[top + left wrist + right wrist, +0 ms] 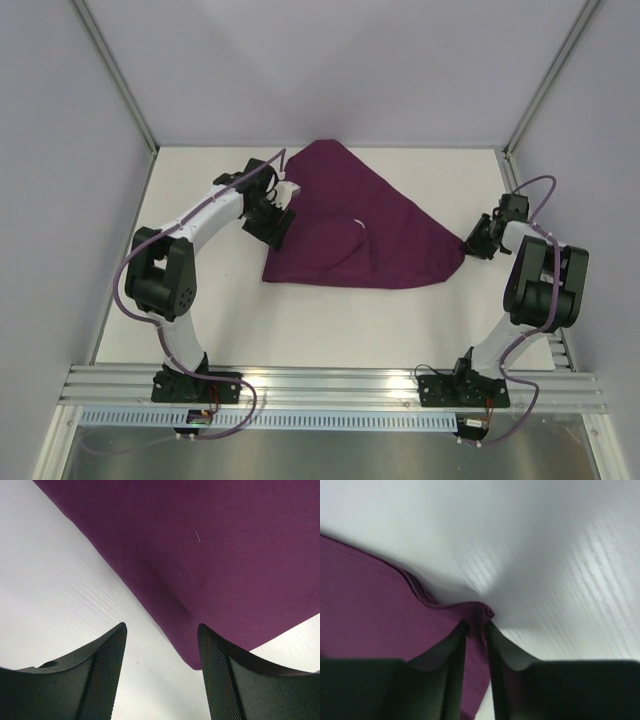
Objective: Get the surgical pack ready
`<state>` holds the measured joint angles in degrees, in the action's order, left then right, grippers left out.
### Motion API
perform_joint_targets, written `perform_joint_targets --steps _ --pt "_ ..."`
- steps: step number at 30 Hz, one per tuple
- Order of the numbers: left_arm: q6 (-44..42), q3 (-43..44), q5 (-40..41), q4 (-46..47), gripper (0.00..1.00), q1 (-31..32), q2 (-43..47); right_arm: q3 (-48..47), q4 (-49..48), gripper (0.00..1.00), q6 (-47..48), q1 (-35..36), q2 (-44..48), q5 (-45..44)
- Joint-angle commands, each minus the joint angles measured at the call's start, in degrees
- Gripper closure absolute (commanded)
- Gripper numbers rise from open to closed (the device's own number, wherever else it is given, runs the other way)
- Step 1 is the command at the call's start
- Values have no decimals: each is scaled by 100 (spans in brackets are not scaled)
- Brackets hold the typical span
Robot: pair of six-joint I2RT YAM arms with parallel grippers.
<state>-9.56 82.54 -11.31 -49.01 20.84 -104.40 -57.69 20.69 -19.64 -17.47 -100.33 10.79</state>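
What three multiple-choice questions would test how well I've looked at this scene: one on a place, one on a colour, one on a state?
1. Where does the right claw meet the cloth?
A) at the corner on the right arm's side
B) at its middle
C) nowhere

2. What colour is the cloth?
A) green
B) dark purple
C) white

3. How does the left claw stand?
A) shut on the cloth
B) open, holding nothing
C) out of sight

Answers:
1 A: the right wrist view shows that corner bunched between the fingers.
2 B: it is purple in every view.
3 B: its fingers stand apart above the cloth's edge and the white table.
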Motion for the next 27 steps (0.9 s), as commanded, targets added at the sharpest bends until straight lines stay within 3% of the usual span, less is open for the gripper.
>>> perform_joint_targets --steps 1,4,12,20,27 --pt "-55 95 -29 76 32 -10 -10 223 -126 78 -75 34 -364 468" --pt "-46 95 -38 85 32 -19 -54 214 -205 98 -119 25 -294 372" --pt "-107 -1 -126 50 32 -203 -63 302 -311 100 -462 165 1067 477" --pt "-212 -309 -135 -12 33 -326 358 136 -433 99 -961 1719 1894 -6" --pt "-222 -318 -37 278 43 -449 -71 -637 -970 99 -1815 3888 1799 -436"
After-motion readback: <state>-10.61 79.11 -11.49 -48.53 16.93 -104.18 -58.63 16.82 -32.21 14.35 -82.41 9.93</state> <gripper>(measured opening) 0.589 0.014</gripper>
